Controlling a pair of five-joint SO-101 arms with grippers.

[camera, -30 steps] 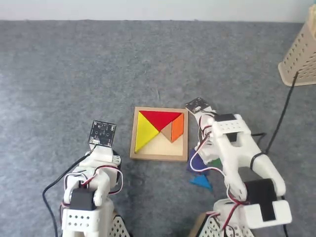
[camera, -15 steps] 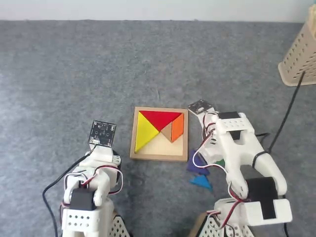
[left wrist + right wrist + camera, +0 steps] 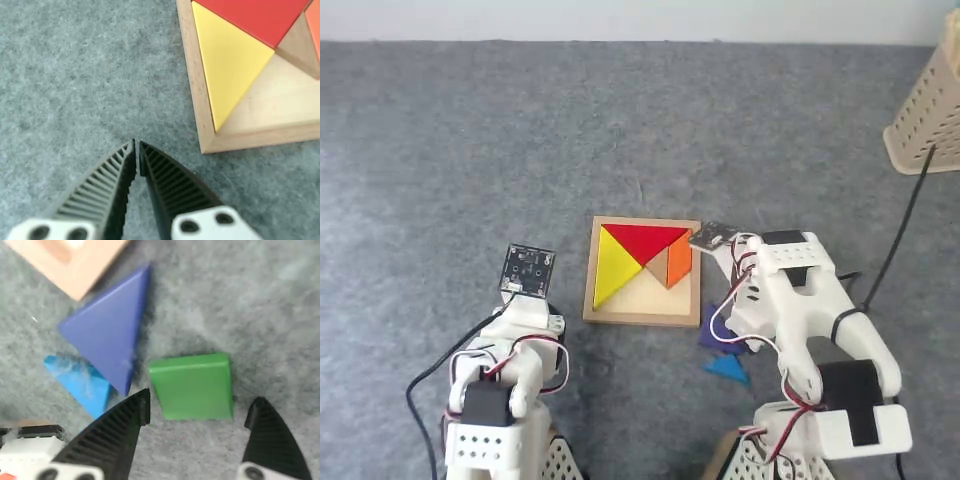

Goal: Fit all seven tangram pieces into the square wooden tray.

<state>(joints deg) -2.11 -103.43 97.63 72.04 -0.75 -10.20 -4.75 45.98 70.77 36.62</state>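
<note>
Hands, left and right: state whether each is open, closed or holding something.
Left hand: closed, holding nothing.
Right hand: open, straddling the green square, not gripping.

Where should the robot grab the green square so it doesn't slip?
Probably by its two opposite straight edges, coming straight down from above. The green square lies flat on the carpet, so only its side faces offer grip; the open right gripper straddles it. Mind the purple triangle close beside one edge.
</note>
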